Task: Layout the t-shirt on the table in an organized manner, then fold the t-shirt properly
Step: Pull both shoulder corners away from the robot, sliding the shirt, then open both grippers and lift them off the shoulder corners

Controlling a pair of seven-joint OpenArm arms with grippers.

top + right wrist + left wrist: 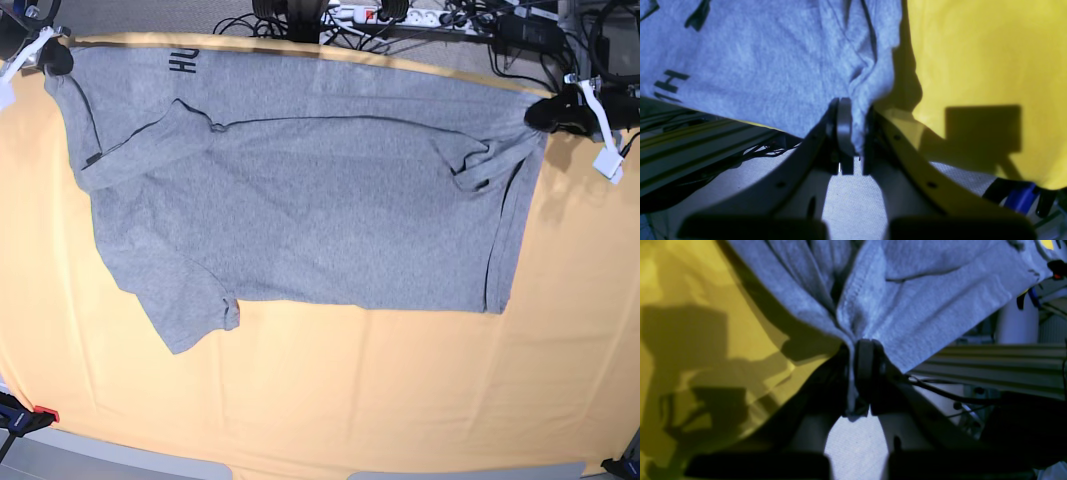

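The heather-grey t-shirt [300, 190] lies spread across the far part of the pale yellow-orange table [350, 390], with its far edge at the table's far edge. Dark lettering [184, 62] shows near the far left. My left gripper [545, 113] is shut on the shirt's far right corner [873, 306] at the table's far edge. My right gripper [55, 58] is shut on the shirt's far left corner [773, 66]. In the right wrist view dark letters [668, 85] show on the cloth. One sleeve [190, 310] points toward the near left.
Cables and a power strip [400, 15] lie beyond the far edge. Aluminium frame rails [990, 366] run below the table edge. Clamps sit at the near corners [25, 418]. Bare tablecloth fills the near third.
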